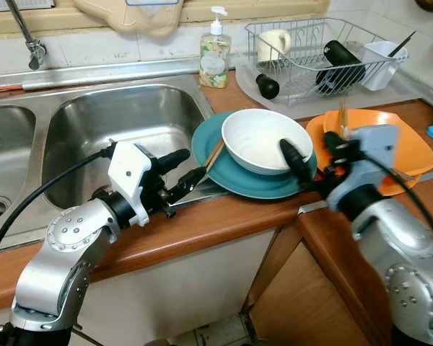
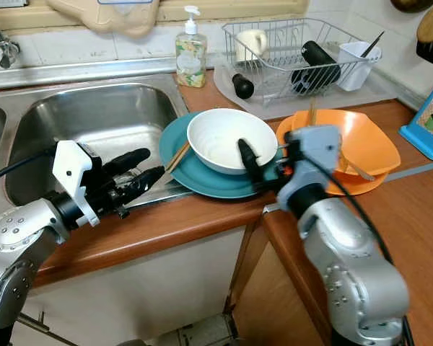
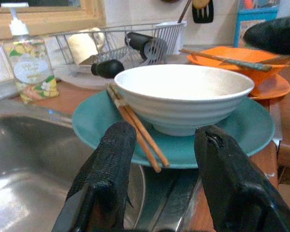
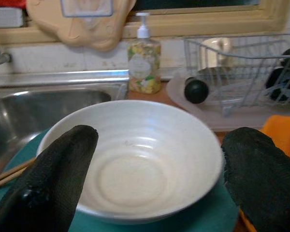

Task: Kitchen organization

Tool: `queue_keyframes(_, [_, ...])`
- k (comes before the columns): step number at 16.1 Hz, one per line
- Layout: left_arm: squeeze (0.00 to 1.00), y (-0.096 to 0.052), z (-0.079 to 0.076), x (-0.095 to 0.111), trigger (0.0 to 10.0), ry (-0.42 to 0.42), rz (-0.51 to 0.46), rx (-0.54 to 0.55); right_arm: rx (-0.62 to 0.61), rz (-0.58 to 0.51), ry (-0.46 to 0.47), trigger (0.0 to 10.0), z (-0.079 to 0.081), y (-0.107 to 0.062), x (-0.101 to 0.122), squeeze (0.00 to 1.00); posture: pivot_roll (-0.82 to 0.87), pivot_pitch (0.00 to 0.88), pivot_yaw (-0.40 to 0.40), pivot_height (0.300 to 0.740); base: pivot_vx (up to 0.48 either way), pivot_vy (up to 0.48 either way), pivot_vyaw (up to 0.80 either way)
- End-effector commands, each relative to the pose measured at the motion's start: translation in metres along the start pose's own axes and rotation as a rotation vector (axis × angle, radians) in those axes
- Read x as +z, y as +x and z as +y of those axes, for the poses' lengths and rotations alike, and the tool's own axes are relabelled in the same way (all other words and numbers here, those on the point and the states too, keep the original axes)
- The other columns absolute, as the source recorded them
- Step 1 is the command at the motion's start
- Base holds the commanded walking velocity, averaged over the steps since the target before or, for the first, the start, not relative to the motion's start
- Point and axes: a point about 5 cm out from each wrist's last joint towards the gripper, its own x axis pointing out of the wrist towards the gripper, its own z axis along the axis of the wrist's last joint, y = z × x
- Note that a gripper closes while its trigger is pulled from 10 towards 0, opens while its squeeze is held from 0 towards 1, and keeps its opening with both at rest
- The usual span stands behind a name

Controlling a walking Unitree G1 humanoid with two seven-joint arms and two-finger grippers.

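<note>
White bowl [image 1: 256, 139] sat on the teal plate [image 1: 234, 176] at the counter's edge beside the sink [image 1: 123, 126], a pair of chopsticks [image 3: 135, 126] lying on the plate's rim against it. I had the right gripper [image 4: 150, 179] facing the bowl, its fingers spread wide to either side of it and holding nothing, one finger reaching over the near rim. The left gripper [image 3: 162, 179] hung low by the plate's sink side, fingers parted and empty, lined up on the chopsticks. To do this well, I judged the right hand should close on the bowl's wall, not skate off its glazed curve, and lift straight up so the plate stayed put. The chopsticks looked liable to roll toward the sink if nudged. An orange dish [image 1: 390, 144] sat close on the right.
</note>
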Motion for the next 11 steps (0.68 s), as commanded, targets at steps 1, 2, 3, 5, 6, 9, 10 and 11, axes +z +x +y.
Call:
queue_keyframes(1, [0.00,0.003,0.001,-0.003,10.0,0.004,0.016,0.013,-0.023,-0.007,-0.017,10.0,-0.005,-0.003,0.002,0.00,-0.13,0.000,0.001,0.740,0.000,0.000,0.00])
queue_keyframes(2, [0.00,0.007,0.005,-0.004,10.0,0.001,0.025,0.046,-0.040,0.015,-0.028,10.0,-0.008,-0.003,0.000,0.00,-0.13,0.000,0.006,0.740,0.000,0.000,0.00])
queue_keyframes(3, [0.00,0.008,0.007,-0.003,10.0,-0.010,0.019,0.061,-0.045,0.030,-0.026,10.0,-0.009,-0.003,0.000,0.00,-0.13,0.000,0.010,0.740,0.000,0.000,0.00])
queue_keyframes(5, [0.00,0.012,0.011,0.002,10.0,-0.038,-0.014,0.076,-0.084,0.091,0.020,10.0,-0.012,-0.002,-0.001,0.00,-0.14,0.000,0.028,0.740,0.000,0.000,0.00])
queue_keyframes(6, [0.00,0.014,0.010,0.002,10.0,-0.034,-0.018,0.049,-0.095,0.115,0.042,10.0,-0.012,-0.001,0.000,0.00,-0.15,0.000,0.029,0.740,0.000,0.000,0.00])
queue_keyframes(9, [0.00,0.016,0.004,0.002,10.0,-0.007,-0.007,0.005,-0.083,0.174,0.092,10.0,-0.009,0.004,0.002,0.00,-0.15,0.000,0.018,0.740,0.000,0.000,0.00])
queue_keyframes(10, [0.00,0.016,0.003,0.003,10.0,-0.021,-0.016,0.022,-0.100,0.275,0.103,10.0,-0.011,0.003,-0.002,0.00,-0.15,0.000,0.007,0.740,0.000,0.000,0.00])
queue_keyframes(11, [0.00,0.015,0.003,0.002,10.0,-0.024,-0.023,0.043,-0.071,0.296,0.148,10.0,-0.010,0.007,-0.001,0.00,-0.14,0.000,-0.013,0.740,0.000,0.000,0.00])
